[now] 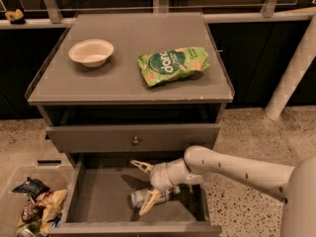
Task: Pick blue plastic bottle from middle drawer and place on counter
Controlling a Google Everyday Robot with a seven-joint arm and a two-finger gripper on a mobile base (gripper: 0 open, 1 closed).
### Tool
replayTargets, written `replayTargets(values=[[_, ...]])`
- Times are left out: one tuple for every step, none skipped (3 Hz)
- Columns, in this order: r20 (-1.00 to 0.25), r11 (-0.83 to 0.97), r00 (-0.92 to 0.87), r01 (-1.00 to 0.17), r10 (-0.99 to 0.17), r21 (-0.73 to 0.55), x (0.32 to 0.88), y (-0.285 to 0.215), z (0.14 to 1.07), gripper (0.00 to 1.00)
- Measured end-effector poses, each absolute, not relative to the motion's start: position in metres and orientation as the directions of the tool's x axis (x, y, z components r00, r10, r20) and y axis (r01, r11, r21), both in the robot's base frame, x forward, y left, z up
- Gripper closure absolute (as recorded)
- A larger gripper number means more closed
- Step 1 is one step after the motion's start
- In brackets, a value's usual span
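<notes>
The blue plastic bottle (140,197) lies on its side on the grey floor of the open middle drawer (101,194), near the middle. My gripper (143,187) reaches into the drawer from the right. It is open, with one finger (140,166) behind the bottle and the other finger (150,202) in front of it, straddling the bottle's middle. The counter (118,75) is the grey cabinet top above.
A white bowl (91,52) and a green snack bag (173,65) sit on the counter. A closed drawer front with a round knob (135,140) is above the open drawer. A clear bin of snack packets (29,206) stands on the floor at left.
</notes>
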State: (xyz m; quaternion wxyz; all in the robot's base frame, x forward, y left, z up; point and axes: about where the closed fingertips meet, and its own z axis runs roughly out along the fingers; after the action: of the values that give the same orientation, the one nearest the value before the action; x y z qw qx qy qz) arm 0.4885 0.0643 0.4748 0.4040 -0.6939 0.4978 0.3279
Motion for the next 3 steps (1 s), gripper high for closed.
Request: replayTargets(values=[[-0.857, -0.178, 0.289, -0.956, -0.426, -0.234, 0.4885, 0.0643, 0.4748, 0.0], [-0.832, -0.178, 0.279, -0.959, -0.479, -0.219, 0.4852, 0.071, 0.4675, 0.0], [-0.832, -0.178, 0.279, -0.959, -0.479, -0.219, 0.4852, 0.0711, 0.4675, 0.0]])
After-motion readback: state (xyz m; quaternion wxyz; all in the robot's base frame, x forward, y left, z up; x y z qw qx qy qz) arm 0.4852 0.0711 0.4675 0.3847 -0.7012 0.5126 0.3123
